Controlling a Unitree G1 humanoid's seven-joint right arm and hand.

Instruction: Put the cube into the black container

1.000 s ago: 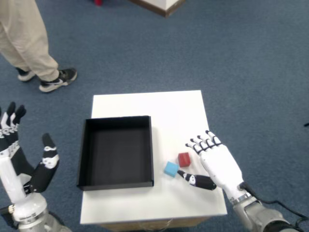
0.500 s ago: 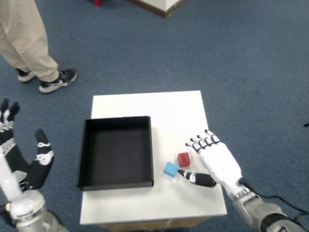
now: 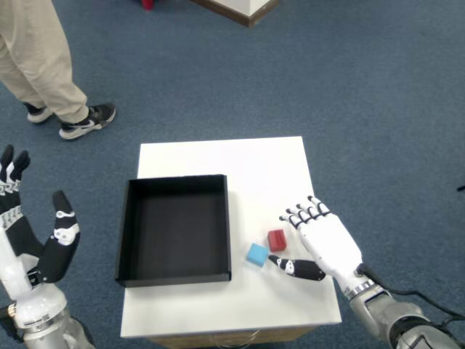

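Note:
A small red cube (image 3: 277,239) and a light blue cube (image 3: 257,254) lie on the white table (image 3: 247,163), just right of the black container (image 3: 174,227). The container is a shallow square tray with nothing inside. My right hand (image 3: 320,243) rests over the table's right side, fingers spread, open. Its fingertips (image 3: 298,215) are just right of the red cube and its black thumb (image 3: 294,268) points toward the blue cube, with neither cube held. My left hand (image 3: 36,243) hangs off the table at the far left, open.
A person in beige trousers and dark shoes (image 3: 83,120) stands on the blue carpet at the upper left. A wooden-edged object (image 3: 243,9) sits at the top. The table's front edge is close to my body.
My left hand has drifted slightly left. The right hand and both cubes have stayed nearly where they were.

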